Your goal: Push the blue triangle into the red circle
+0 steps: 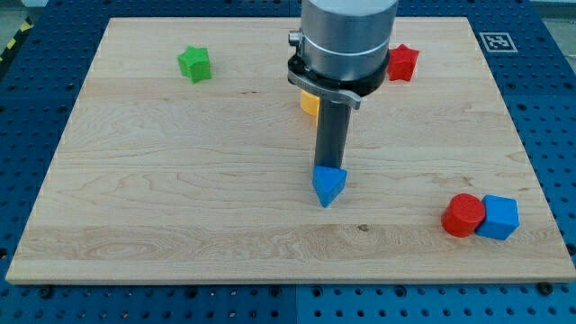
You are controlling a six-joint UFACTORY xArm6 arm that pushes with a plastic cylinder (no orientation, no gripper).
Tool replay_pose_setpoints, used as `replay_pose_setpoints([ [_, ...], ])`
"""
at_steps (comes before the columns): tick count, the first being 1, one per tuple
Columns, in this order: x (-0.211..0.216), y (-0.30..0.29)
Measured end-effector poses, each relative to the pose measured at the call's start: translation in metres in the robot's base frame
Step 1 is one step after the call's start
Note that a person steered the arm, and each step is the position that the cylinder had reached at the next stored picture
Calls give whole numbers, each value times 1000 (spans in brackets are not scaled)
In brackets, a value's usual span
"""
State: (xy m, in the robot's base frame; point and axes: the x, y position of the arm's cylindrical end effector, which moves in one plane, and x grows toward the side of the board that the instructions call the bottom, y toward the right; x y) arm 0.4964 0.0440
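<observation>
Blue triangle (pixel 329 185) | light, rigid, likely slides and pivots | our rod's tip (pixel 330 168), no jaws, touches its top edge | push its left face toward red circle (pixel 463 215)

No legible words, brands or numbers appear anywhere in the view; the only sign is a black-and-white fiducial marker (pixel 494 40). It lies just outside the wooden board (pixel 180 180) near its top right corner.

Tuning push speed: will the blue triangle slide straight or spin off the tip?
Blue triangle looks rigid and small, so probably light and easily slid. My tip meets its top edge; angled faces may let it rotate. Flat-based, it likely won't roll.
</observation>
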Motion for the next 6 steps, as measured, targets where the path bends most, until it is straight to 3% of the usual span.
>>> replay_pose_setpoints([
  [2, 22, -97],
  [3, 27, -91],
  [6, 33, 34],
])
